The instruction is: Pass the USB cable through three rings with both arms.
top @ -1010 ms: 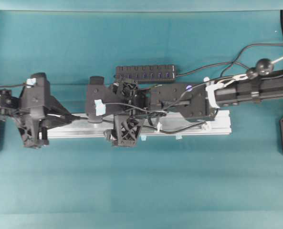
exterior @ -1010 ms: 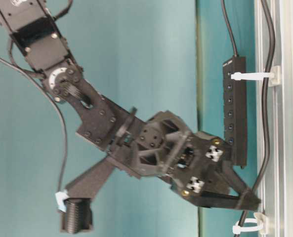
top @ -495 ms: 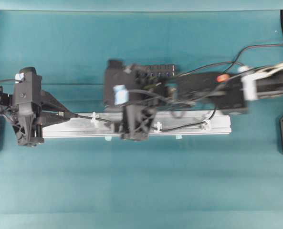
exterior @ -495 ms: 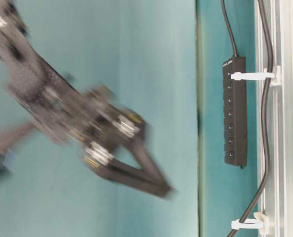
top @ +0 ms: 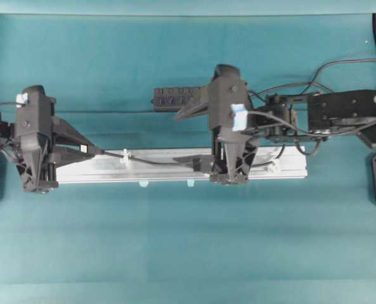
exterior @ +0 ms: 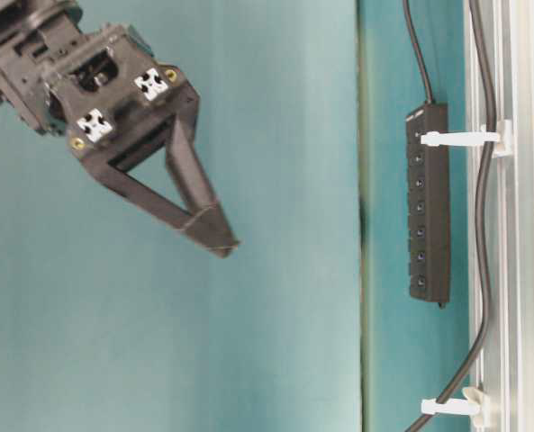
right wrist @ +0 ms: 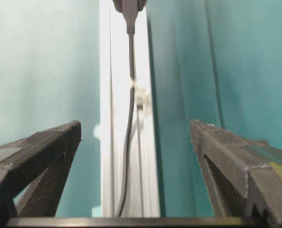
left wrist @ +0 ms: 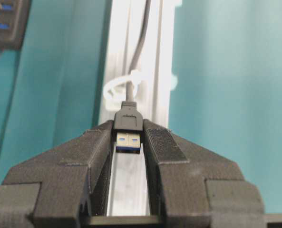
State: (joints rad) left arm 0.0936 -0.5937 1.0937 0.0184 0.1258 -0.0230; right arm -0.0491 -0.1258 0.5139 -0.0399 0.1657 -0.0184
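Left gripper clamping USB cable plug (past first ring), right gripper spread wide above rail

A teal cloth covers the whole table under even, soft light. A silver rail lies across the centre, from 9 to 3 o'clock. A black hub sits just beyond it, toward 12 o'clock.

Silver rail on teal tabletop; black USB hub behind rail.
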